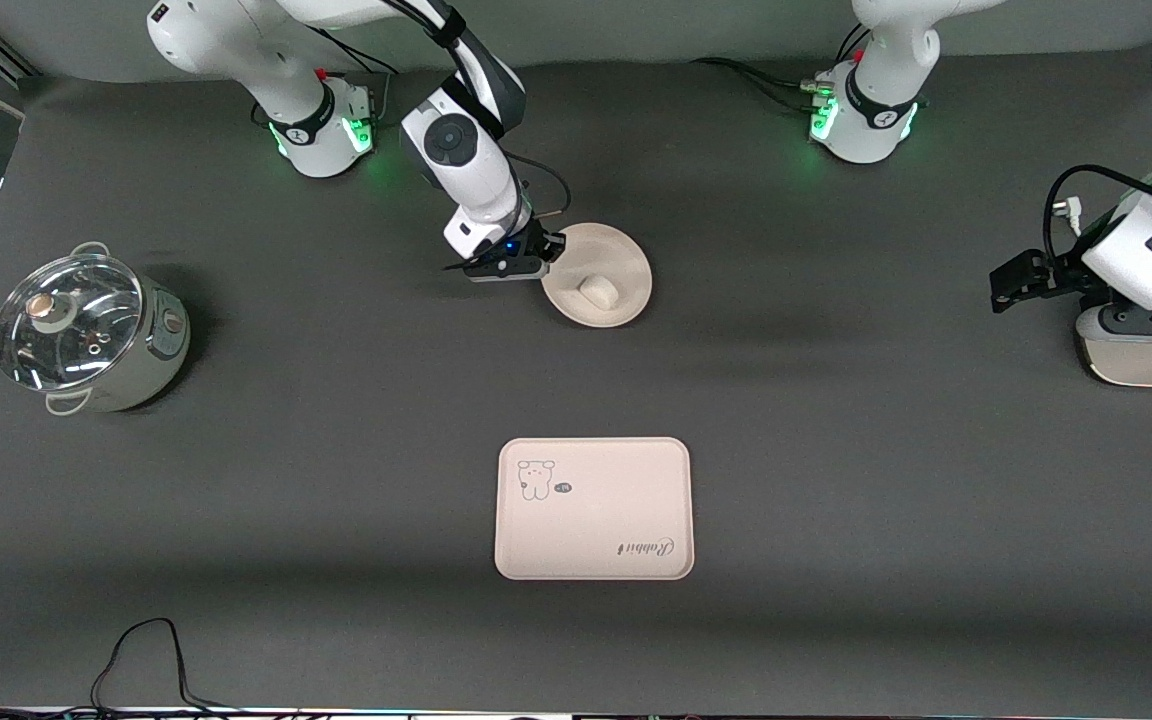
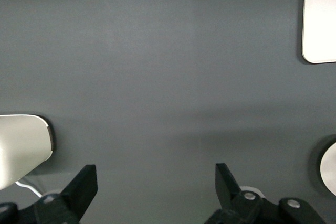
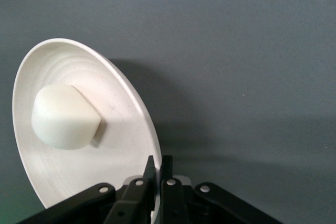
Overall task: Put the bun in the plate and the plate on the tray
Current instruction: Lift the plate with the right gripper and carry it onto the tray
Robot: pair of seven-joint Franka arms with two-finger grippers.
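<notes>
The round cream plate (image 1: 616, 262) is tilted, raised at the rim that my right gripper (image 1: 548, 250) pinches. The white bun (image 1: 597, 291) lies in the plate, toward its lower side. In the right wrist view the gripper (image 3: 158, 169) is shut on the plate (image 3: 121, 145) rim, with the bun (image 3: 64, 116) inside. The cream-pink tray (image 1: 593, 508) with the bear drawing lies nearer to the front camera than the plate, with nothing on it. My left gripper (image 1: 1001, 290) waits open and empty at the left arm's end of the table. The left wrist view shows it (image 2: 156, 182) and a tray corner (image 2: 320, 19).
A pot with a glass lid (image 1: 86, 330) stands at the right arm's end of the table. A beige appliance (image 1: 1146, 355) sits under the left arm's wrist. A black cable (image 1: 146, 650) loops at the table's front edge.
</notes>
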